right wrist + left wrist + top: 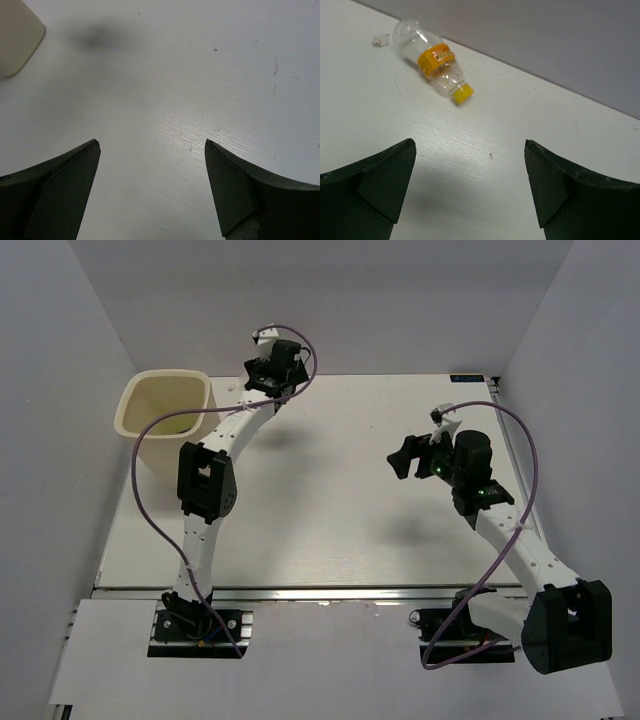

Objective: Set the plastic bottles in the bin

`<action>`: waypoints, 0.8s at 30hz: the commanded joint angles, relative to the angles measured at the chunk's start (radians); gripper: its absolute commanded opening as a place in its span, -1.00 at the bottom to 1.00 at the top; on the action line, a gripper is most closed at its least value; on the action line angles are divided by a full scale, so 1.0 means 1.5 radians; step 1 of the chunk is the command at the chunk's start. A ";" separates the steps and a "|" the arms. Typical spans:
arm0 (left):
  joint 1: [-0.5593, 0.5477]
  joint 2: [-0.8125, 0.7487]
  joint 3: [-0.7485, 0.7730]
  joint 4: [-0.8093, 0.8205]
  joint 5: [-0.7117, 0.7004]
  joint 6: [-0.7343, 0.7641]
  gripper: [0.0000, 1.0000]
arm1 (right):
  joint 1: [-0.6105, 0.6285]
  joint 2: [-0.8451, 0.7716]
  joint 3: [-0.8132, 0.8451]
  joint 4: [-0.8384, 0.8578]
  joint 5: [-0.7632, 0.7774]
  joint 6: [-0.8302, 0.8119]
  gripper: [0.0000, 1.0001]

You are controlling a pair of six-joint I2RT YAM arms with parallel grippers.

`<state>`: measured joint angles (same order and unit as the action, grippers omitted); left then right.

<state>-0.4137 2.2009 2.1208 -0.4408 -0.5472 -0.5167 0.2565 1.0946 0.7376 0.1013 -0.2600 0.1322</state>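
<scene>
Left fingers [375,185] gape wide and empty, aimed at the orange-label bottle [432,62] lying sideways on the table [530,125], probably lining up a grab, while right fingers [50,190] hang open, holding nothing, bin [150,452] far-left.

The small clear plastic bottle with orange label and yellow cap [432,62] looks glossy and smooth. The white table [165,115] is matt with a fine straight grain, the tall cream plastic bin [165,400] is smooth and faintly shiny, and the dark fingers [380,185] of the left hand [470,150] are matt plastic.
</scene>
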 commanded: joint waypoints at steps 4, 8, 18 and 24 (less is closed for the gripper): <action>0.006 0.057 0.049 0.051 -0.092 -0.023 0.96 | -0.022 0.021 -0.005 0.028 -0.007 0.008 0.79; 0.009 0.097 0.046 0.105 -0.121 -0.045 0.96 | -0.033 0.040 -0.004 0.033 -0.026 0.008 0.79; 0.071 0.202 0.101 0.132 -0.090 -0.149 0.96 | -0.051 0.088 0.004 0.038 -0.051 -0.005 0.79; 0.093 0.258 0.119 0.232 0.001 -0.136 0.96 | -0.059 0.125 0.018 0.042 -0.078 -0.007 0.79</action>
<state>-0.2863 2.5793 2.2669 -0.2028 -0.6365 -0.7197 0.1757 1.2655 0.7364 0.1162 -0.3412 0.1303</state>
